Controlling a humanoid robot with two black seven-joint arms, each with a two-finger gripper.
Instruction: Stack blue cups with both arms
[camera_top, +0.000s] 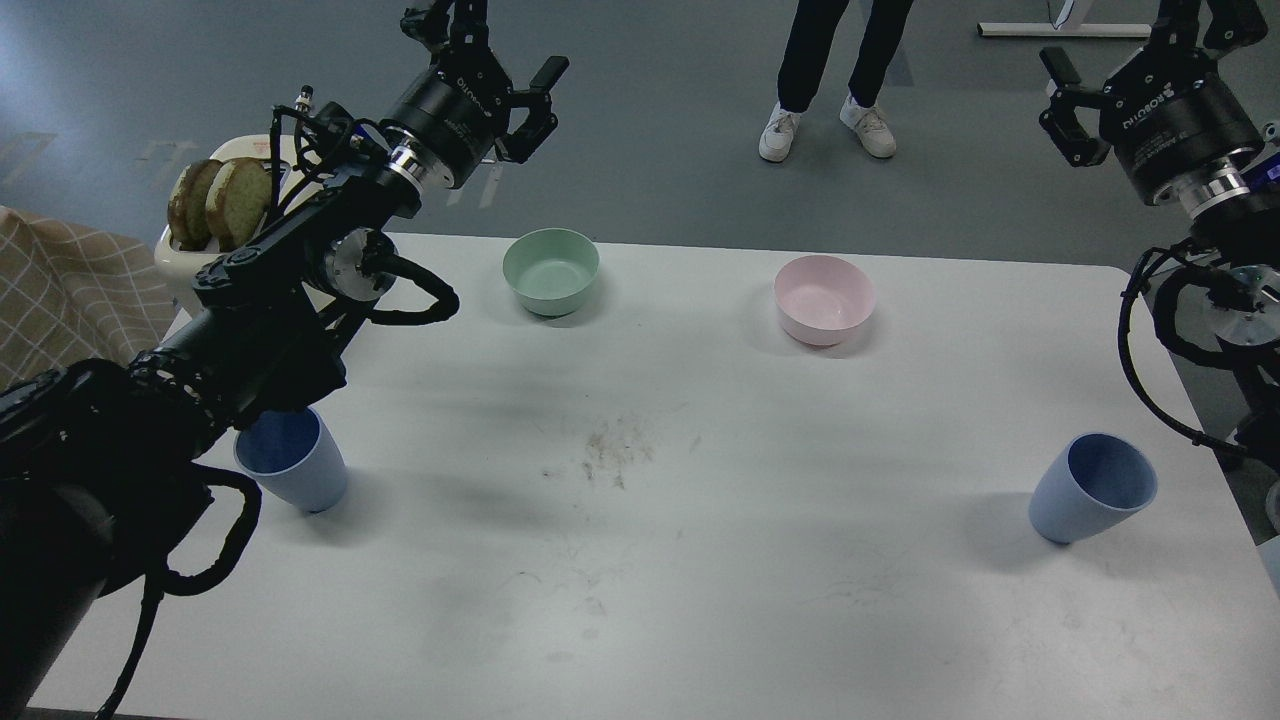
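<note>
Two dusty-blue cups stand upright on the white table (700, 600). The left blue cup (300, 465) is near the left edge, its rim partly hidden under my left arm. The right blue cup (1095, 488) stands apart near the right edge. My left gripper (490, 45) is open and empty, raised high beyond the table's far left edge, far from the left cup. My right gripper (1130, 40) is open and empty, raised high beyond the far right corner, well above and behind the right cup.
A mint-green bowl (551, 268) and a pink bowl (824, 297) sit along the far side of the table. A white toaster with bread slices (220, 195) and a checked cloth (70, 290) are at the left. A person's legs (830, 70) stand behind. Crumbs (615, 450) mark the table's middle.
</note>
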